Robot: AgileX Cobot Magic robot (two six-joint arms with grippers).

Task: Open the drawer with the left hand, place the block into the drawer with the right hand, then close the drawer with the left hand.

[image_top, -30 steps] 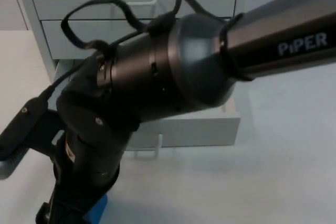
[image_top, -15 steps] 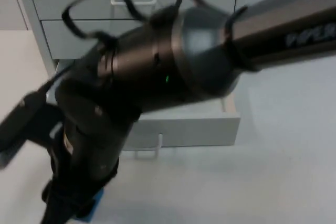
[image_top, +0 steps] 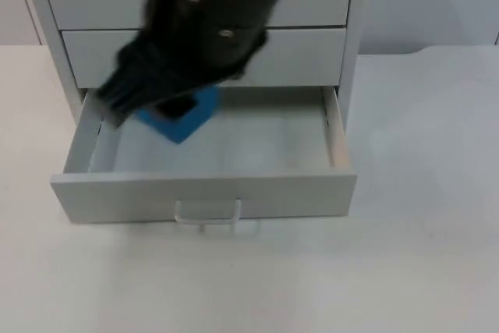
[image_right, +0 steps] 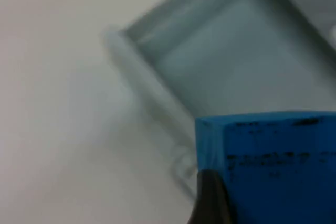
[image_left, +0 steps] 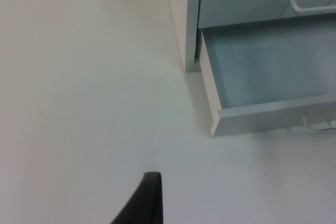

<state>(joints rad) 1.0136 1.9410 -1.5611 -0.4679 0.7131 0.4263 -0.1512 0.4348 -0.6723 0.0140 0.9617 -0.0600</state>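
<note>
While over drawer (image_top: 203, 193): block (image_top: 181, 118) in right claw (image_top: 160, 99)

Blue block (image_top: 181, 117) with dark markings; pale grey drawer (image_top: 204, 195); black right gripper (image_top: 152, 91); white table (image_top: 405, 255).

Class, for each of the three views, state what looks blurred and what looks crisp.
Top view: right gripper and blue block smeared, drawer crisp. Left wrist view: drawer sharp throughout. Right wrist view: block fairly crisp, drawer blurred.
</note>
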